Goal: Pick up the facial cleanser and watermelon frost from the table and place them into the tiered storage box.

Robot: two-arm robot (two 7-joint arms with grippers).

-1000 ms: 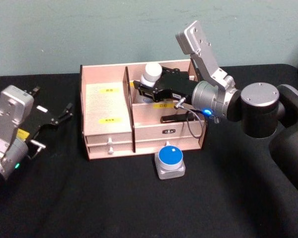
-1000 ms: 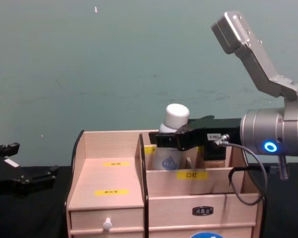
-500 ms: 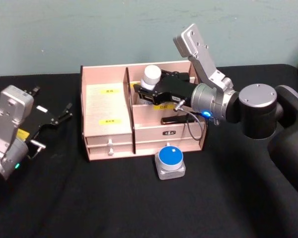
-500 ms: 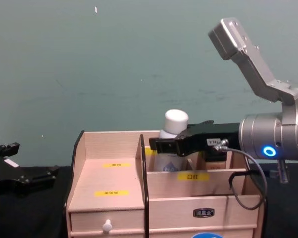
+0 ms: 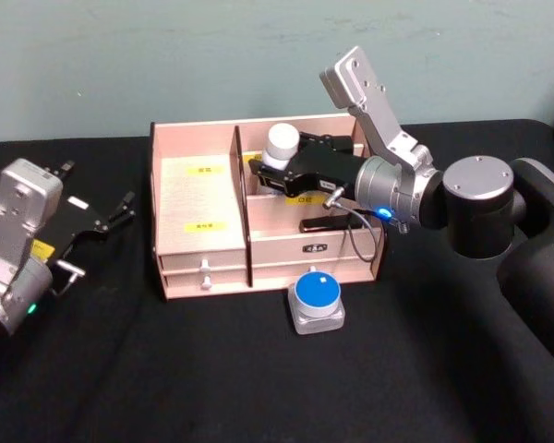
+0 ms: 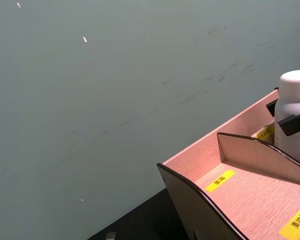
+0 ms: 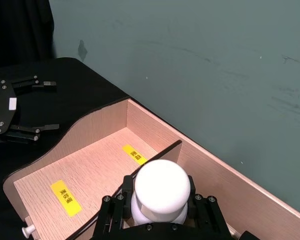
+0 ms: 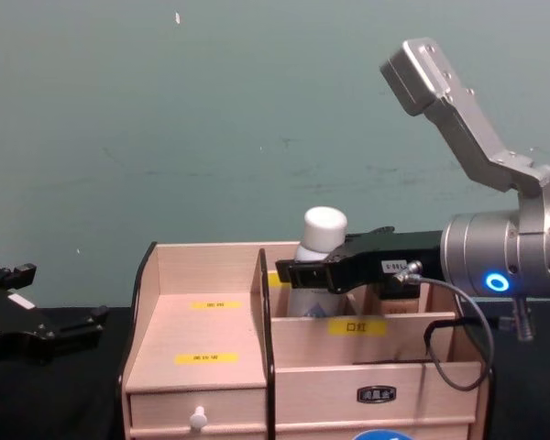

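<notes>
right end effector (image 5: pixel 270 171) clamped on facial cleanser (image 5: pixel 282 143) in tiered storage box (image 5: pixel 194 198), watermelon frost (image 5: pixel 316 292) at its 6 o'clock, left end effector (image 5: pixel 118 210) wide, 9 o'clock

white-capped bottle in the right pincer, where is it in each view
Head view: white-capped pale bottle, rear of the pale wooden tiered storage box, held by the right pincer.
Chest view: bottle at centre, cap above the box.
Left wrist view: bottle beyond the dark-edged curved divider.
Right wrist view: bottle's cap from above.
Shared landmark: that divider beside it.
</notes>
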